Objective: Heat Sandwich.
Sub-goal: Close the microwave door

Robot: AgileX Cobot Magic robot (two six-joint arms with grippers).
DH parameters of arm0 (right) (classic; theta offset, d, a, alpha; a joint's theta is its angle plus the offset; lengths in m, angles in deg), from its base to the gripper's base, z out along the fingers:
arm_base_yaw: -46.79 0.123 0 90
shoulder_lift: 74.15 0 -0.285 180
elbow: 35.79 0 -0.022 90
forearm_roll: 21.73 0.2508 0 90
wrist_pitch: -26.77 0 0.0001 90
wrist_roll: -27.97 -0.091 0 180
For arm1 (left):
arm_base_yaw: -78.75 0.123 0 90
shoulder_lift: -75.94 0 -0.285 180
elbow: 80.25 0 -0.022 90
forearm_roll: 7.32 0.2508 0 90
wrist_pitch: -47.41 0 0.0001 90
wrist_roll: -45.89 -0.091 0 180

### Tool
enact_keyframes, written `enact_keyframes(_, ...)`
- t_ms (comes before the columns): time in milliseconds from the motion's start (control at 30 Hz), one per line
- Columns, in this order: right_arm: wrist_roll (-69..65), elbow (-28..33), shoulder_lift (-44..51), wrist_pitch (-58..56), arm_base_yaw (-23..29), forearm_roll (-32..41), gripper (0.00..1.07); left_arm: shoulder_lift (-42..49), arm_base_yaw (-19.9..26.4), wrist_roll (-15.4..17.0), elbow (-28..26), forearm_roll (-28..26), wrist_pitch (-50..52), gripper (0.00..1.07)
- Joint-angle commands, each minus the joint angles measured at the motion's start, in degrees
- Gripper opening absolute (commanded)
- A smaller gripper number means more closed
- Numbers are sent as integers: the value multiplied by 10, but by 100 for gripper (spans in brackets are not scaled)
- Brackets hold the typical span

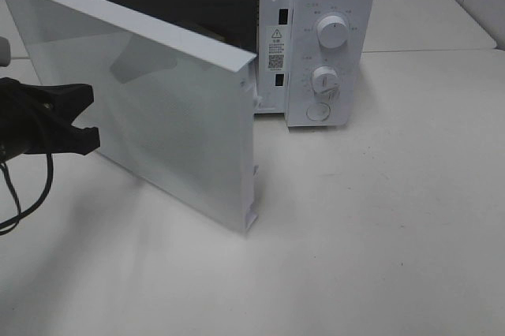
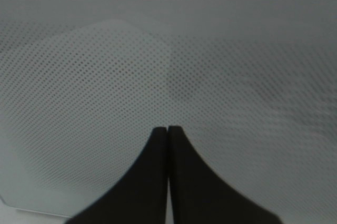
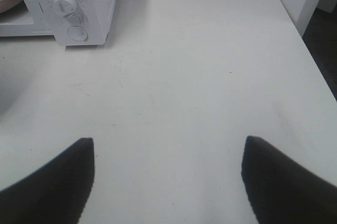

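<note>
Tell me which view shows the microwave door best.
Exterior high: it shows nearly the whole microwave door, swung partly open. Left wrist shows only its dotted window mesh, close up. Right wrist shows the control panel, but no clear part of the door.

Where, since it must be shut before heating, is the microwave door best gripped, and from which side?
Grip the door at its free upright edge, away from the hinge. Come from the robot's left, over the table, jaws straddling the panel. It is thin and flat, stands half open, and that edge juts clear of the microwave.
</note>
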Motion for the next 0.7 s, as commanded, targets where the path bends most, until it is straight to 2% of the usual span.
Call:
enact_keyframes(33,2,1,15,9,-4,2,73,-6,-34,-6,-13,-45,5,0)
enact_keyframes(100,2,1,15,9,-4,2,73,-9,-45,-7,-18,-57,2,0)
enact_keyframes(167,2,1,15,9,-4,2,73,-19,-76,-28,-30,-95,1,0)
enact_keyframes(267,2,1,15,9,-4,2,73,-26,-94,-40,-41,-119,1,0)
enact_keyframes(300,3,1,15,9,-4,2,73,-33,-110,-52,-56,-142,-3,0)
enact_keyframes(433,3,1,15,9,-4,2,73,-50,-141,-65,-91,-186,-17,0)
enact_keyframes(700,3,1,15,9,-4,2,73,-81,-182,-86,-155,-229,-37,0)
